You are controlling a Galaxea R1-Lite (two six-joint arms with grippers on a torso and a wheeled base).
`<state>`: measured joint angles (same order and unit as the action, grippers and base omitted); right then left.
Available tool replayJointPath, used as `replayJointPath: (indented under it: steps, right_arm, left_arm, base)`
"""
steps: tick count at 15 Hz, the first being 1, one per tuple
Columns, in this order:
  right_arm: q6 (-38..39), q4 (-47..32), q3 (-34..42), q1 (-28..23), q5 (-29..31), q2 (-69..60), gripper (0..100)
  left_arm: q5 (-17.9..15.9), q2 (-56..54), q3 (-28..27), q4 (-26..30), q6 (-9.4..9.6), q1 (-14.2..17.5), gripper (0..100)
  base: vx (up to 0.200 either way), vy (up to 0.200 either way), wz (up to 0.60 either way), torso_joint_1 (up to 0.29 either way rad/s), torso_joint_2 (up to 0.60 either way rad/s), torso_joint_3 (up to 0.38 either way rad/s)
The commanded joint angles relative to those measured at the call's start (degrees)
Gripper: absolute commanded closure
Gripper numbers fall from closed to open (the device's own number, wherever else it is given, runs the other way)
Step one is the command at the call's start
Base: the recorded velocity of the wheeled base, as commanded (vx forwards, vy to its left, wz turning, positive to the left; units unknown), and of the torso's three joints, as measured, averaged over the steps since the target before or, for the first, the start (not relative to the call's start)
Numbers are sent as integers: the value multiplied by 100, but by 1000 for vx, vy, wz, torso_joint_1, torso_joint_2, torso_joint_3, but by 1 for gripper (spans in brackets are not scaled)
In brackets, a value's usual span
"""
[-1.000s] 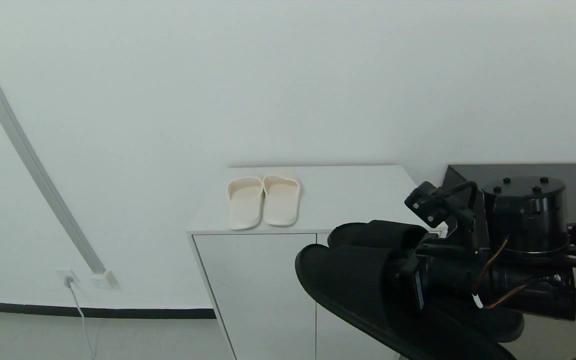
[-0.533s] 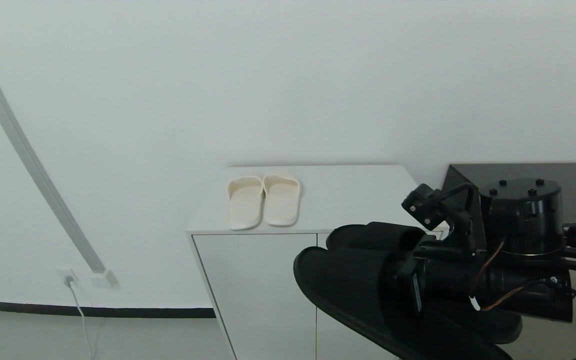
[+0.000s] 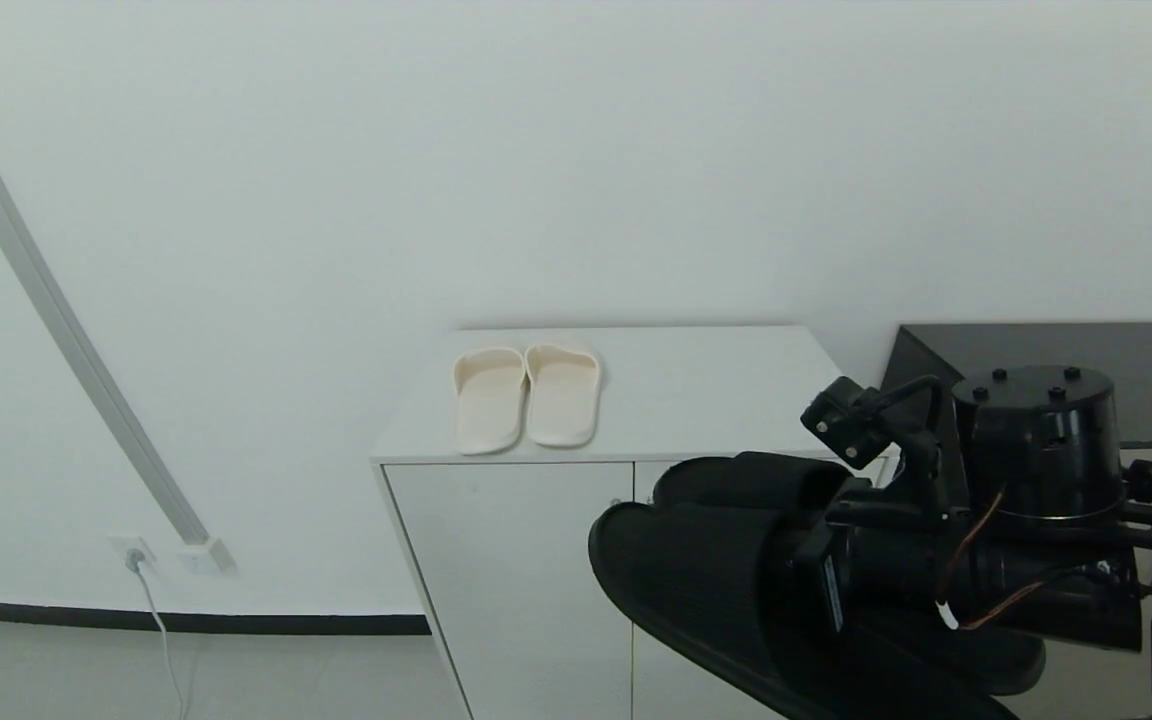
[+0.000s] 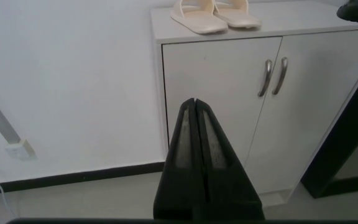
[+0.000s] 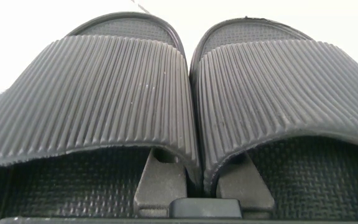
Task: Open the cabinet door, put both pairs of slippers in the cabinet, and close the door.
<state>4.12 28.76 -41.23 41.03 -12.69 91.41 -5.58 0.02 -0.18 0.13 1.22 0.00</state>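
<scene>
Your head camera looks forward and down from well back at the white cabinet (image 3: 506,560) against the wall (image 3: 576,150); your left wrist camera faces that cabinet's front from lower down, sharing the cream slippers (image 3: 526,398) on top with it; your right wrist camera sits close behind the black slippers (image 5: 185,93).

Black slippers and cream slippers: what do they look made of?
Black slippers: probably soft rubber or foam, matte; the straps are finely ribbed and the footbed has a gridded texture.
Cream slippers: likely moulded foam or plastic, smooth and matte, with no visible seams.
</scene>
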Motion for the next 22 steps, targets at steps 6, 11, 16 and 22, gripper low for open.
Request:
replayJointPath:
  steps: [6,11,16,22]
  right_arm:
    - [-8,7,97,142,12,-26,100]
    - [-184,7,212,177,12,9,100]
    - [-184,7,247,168,12,-26,100]
    - [-184,95,282,168,12,0,100]
  left_arm:
    - [-4,6,1,4,-8,0,0]
    - [5,6,1,4,-8,0,0]
    - [5,6,1,-5,-8,0,0]
    - [-4,6,1,-5,19,0,0]
  base:
    - [0,0,0,-211,520,296]
    - [0,0,0,-205,524,320]
    - [0,0,0,-173,498,323]
    - [0,0,0,-138,464,330]
